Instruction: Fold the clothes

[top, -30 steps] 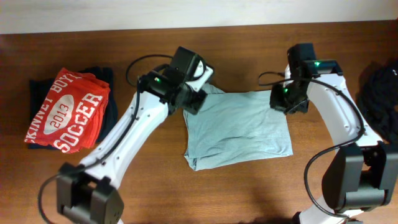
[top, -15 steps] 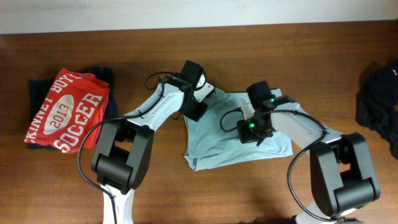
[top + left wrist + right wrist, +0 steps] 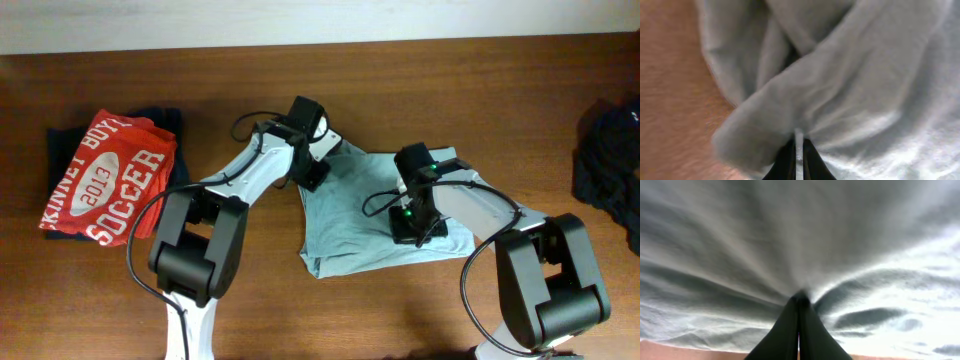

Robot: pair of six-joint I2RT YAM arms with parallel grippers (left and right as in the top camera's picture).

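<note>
A pale blue-grey garment (image 3: pixel 360 215) lies partly folded in the middle of the table. My left gripper (image 3: pixel 312 172) is at its upper left corner, shut and pressed down on the cloth (image 3: pixel 790 100). My right gripper (image 3: pixel 412 228) sits over the garment's right half, shut and pressed down on the cloth (image 3: pixel 805 240), which stretches in taut creases from the fingertips. The right edge of the garment still lies out at the right.
A folded red shirt with "2013 SOCCER" print (image 3: pixel 105 180) lies on a dark folded garment (image 3: pixel 60 140) at the left. A dark heap of clothes (image 3: pixel 610 160) lies at the right edge. The wooden table (image 3: pixel 300 310) is bare in front.
My right gripper has moved from the garment's upper right corner leftward and down over the cloth, leaving the edge about where it was. My left gripper has stayed at the upper left corner.
</note>
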